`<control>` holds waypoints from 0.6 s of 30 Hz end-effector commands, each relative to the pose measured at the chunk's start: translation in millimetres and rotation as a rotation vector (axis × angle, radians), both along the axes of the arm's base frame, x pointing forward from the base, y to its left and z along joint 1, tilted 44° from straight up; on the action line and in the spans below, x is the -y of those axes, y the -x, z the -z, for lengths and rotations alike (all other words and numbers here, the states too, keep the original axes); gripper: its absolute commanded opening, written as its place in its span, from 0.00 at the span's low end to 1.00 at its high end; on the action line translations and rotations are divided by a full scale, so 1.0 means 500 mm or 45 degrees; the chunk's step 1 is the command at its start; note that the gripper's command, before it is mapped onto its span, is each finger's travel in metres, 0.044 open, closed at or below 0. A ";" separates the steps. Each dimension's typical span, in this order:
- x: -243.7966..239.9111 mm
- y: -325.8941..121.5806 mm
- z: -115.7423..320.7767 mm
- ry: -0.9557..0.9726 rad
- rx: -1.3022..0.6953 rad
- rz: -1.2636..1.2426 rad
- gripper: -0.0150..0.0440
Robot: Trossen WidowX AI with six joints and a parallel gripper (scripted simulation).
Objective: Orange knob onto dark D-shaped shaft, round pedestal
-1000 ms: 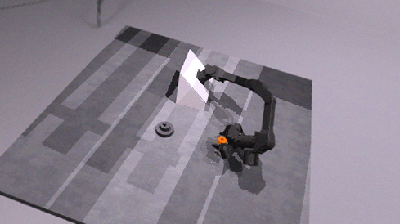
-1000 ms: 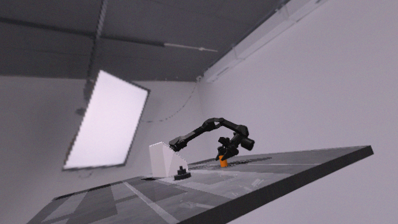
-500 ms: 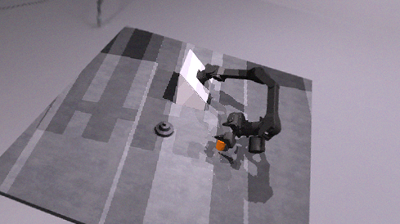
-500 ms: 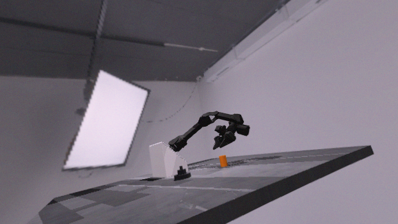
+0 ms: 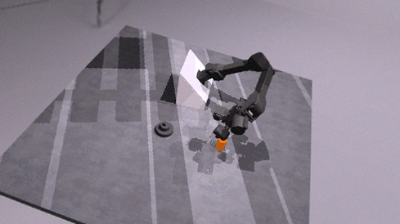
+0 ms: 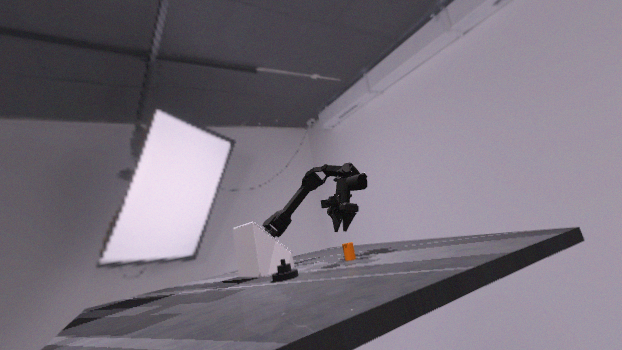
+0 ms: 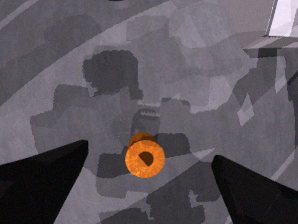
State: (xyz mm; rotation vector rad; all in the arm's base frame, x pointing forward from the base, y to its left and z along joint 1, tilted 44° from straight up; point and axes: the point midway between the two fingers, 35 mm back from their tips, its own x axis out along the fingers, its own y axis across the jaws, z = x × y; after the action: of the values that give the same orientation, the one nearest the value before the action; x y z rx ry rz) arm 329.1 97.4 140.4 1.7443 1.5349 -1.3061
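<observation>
The orange knob (image 5: pixel 220 144) (image 6: pixel 349 252) (image 7: pixel 133 161) stands upright on the table, apart from the pedestal. In the wrist view its dark hole faces up, with what looks like a straight edge at the lower left. My gripper (image 5: pixel 221 134) (image 6: pixel 341 230) (image 7: pixel 153 155) is open and empty, pointing down above the knob, which shows between the spread fingertips in the wrist view. The round dark pedestal (image 5: pixel 158 130) (image 6: pixel 285 275) stands left of the knob in the top and exterior views, its shaft (image 5: pixel 164 124) (image 6: pixel 283 262) bare. The shaft's flat side cannot be made out.
A white wedge-shaped block (image 5: pixel 192 96) (image 6: pixel 246 250) (image 7: pixel 286 19) stands behind the pedestal, at the arm's base. The arm reaches from it over the table (image 5: pixel 99 166) (image 6: pixel 225 320). Shadows of the arm lie around the knob.
</observation>
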 end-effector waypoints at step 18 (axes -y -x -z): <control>0.013 -0.003 -0.037 -0.334 0.493 -0.403 1.00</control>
State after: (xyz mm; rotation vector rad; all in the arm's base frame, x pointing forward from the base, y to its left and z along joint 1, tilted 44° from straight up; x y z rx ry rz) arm 330.7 90.3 157.2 1.8518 1.6961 -0.8433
